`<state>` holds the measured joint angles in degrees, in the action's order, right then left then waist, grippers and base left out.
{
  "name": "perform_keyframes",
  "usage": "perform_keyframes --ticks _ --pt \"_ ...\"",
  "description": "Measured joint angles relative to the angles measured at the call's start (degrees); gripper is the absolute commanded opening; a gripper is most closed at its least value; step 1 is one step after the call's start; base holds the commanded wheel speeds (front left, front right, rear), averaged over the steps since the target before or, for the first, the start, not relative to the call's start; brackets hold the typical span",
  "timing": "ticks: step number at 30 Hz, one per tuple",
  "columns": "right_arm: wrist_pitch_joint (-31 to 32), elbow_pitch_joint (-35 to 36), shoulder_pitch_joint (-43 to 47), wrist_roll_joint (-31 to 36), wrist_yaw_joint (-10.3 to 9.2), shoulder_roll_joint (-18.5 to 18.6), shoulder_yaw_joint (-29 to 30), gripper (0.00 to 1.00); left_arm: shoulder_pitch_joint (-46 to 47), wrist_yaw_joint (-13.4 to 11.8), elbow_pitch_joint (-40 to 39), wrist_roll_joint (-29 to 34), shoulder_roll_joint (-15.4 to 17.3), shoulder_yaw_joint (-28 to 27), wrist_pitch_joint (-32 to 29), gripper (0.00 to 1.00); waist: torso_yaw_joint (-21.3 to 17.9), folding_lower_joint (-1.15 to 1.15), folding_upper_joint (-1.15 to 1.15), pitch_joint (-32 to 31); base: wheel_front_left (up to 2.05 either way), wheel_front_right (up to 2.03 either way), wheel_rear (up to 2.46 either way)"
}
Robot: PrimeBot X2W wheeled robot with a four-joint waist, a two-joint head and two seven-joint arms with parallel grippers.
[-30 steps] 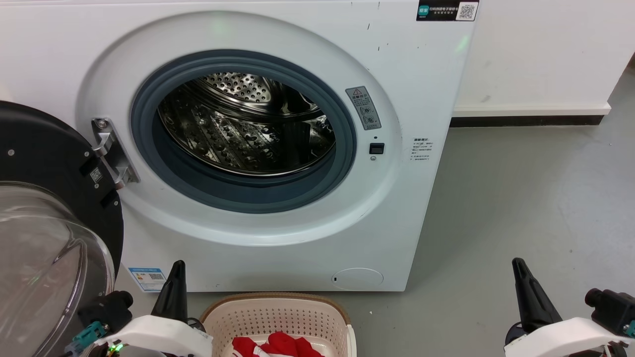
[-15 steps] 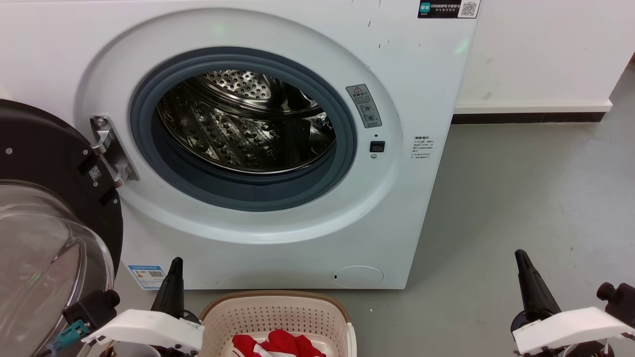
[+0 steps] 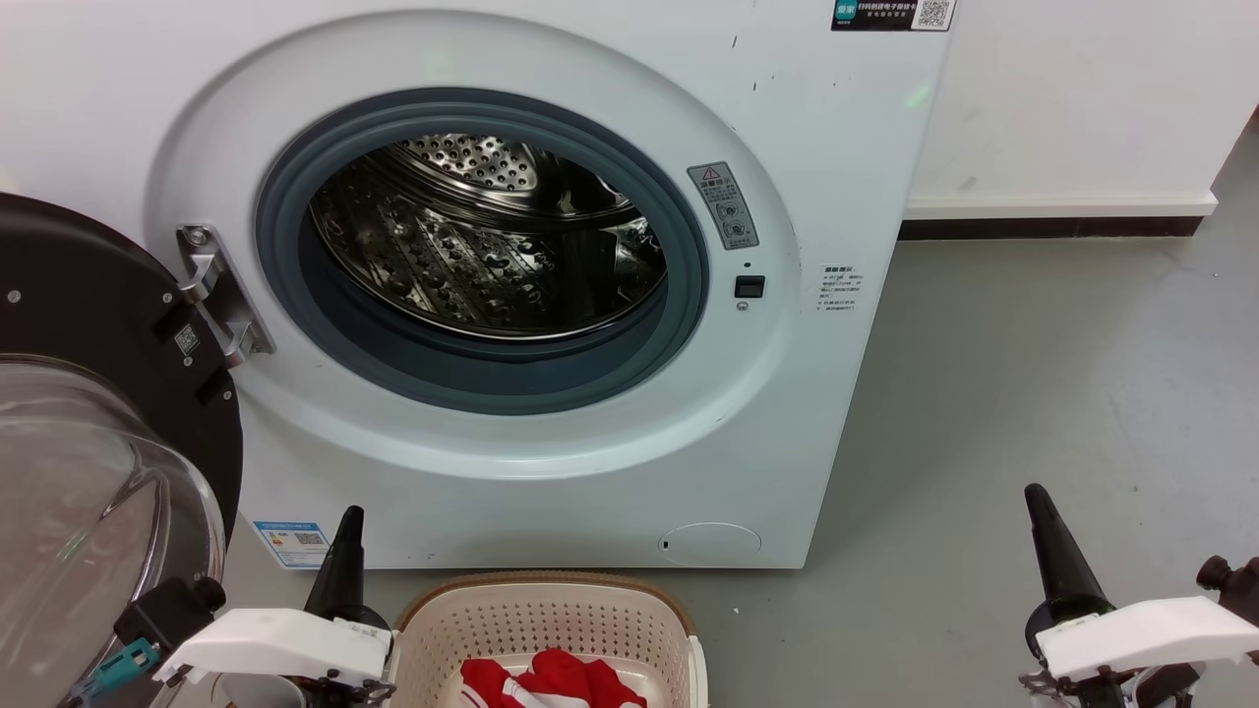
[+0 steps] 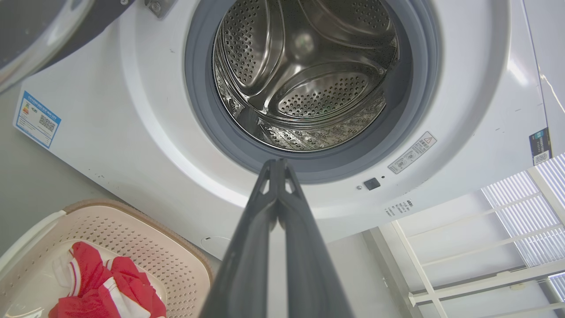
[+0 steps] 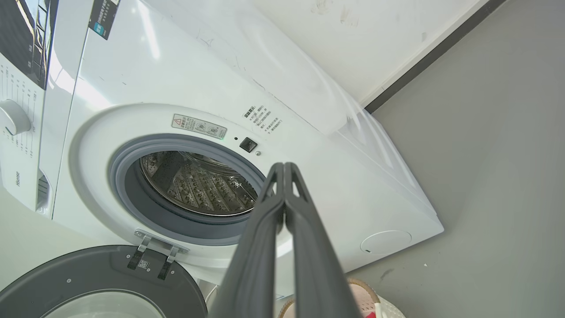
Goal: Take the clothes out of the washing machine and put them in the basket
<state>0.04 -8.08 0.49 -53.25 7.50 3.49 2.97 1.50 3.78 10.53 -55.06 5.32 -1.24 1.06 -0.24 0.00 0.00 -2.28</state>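
Note:
The white washing machine (image 3: 807, 177) stands in front of me with its door (image 3: 89, 393) swung open to the left. Its steel drum (image 3: 492, 246) shows bare metal and no fabric; the same bare drum (image 4: 304, 75) appears in the left wrist view. On the floor below the porthole sits the cream basket (image 3: 551, 615), holding red clothes (image 3: 551, 683) with white stripes. My left gripper (image 3: 349, 521) is shut with nothing in it, just left of the basket. My right gripper (image 3: 1033, 495) is shut too, over bare floor at the lower right. The basket (image 4: 145, 247) and clothes (image 4: 106, 287) also show by the left gripper (image 4: 277, 163).
Grey floor (image 3: 1062, 393) stretches to the right of the machine, up to a white wall with a dark skirting strip (image 3: 1043, 228). The open door's glass bowl (image 3: 79, 531) bulges out at the lower left, close to my left arm.
The head view has crept slightly downward. Both arms have shifted only a little, the right gripper sliding right. The clothes lie still in the basket.

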Motion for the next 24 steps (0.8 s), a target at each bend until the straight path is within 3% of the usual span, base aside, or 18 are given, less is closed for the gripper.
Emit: perform_keyframes --ticks 24 --pt "2.26 -2.55 -2.76 -16.88 0.00 0.05 1.00 0.00 1.72 1.40 1.55 -15.74 -0.87 -2.37 -3.28 0.00 0.09 0.00 0.00 0.87 0.00 0.00 0.00"
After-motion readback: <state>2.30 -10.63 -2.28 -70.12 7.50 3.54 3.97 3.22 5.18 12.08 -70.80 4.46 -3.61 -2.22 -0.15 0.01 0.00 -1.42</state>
